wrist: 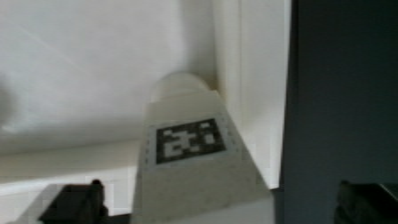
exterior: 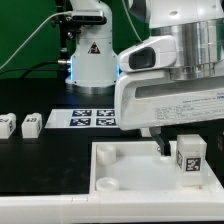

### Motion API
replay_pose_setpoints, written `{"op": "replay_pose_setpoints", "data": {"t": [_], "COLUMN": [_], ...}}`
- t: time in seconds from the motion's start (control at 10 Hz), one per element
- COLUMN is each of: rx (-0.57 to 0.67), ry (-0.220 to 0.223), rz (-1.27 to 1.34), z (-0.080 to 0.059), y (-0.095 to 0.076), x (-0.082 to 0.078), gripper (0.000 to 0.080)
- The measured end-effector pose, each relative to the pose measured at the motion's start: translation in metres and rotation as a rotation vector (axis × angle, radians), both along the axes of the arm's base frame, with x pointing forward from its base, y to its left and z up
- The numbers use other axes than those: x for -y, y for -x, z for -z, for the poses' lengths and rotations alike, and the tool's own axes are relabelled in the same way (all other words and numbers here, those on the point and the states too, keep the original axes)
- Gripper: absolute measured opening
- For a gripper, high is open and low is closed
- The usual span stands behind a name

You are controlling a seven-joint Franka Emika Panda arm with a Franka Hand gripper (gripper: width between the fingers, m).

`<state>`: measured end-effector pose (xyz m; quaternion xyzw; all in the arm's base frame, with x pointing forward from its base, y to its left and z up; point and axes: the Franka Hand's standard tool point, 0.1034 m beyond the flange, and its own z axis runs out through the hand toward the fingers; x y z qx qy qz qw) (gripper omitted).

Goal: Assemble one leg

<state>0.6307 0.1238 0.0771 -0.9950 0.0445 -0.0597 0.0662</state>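
Observation:
A white leg [exterior: 188,160] with a black-and-white tag stands upright at the right end of the large white tray-like piece [exterior: 120,170]. My gripper [exterior: 180,146] hangs over it with one finger on each side. In the wrist view the leg [wrist: 192,150] rises between the fingertips [wrist: 80,203], and a strip of background shows between the leg and that finger. The jaws stand apart and do not touch the leg. Two more legs [exterior: 31,124] lie on the dark table at the exterior view's left.
The marker board [exterior: 92,118] lies behind the tray-like piece. The arm's base [exterior: 90,55] stands at the back with cables beside it. The tray-like piece has corner holes [exterior: 103,151] on its left side.

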Motion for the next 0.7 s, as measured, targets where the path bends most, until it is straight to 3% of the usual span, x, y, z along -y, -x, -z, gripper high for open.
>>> {"op": "replay_pose_setpoints", "data": {"t": [0.1,0.2,0.3,0.4,0.7], "rx": [-0.003,-0.003,-0.011,-0.024,-0.067], "ry": [-0.003,-0.003,-0.013,-0.028,-0.079], "rz": [0.016,0.019,0.082,0.186,0.49], "z": [0.0002,0.0003,0.0002,0.0003,0.0013], "y": [0.0002,0.0002,0.0001,0.0,-0.0005], "x": [-0.0005,-0.0004,-0.0003,0.0006,0.0043], "gripper": [0.0615,0.0434,0.0434,0.0313,0.0313]}}
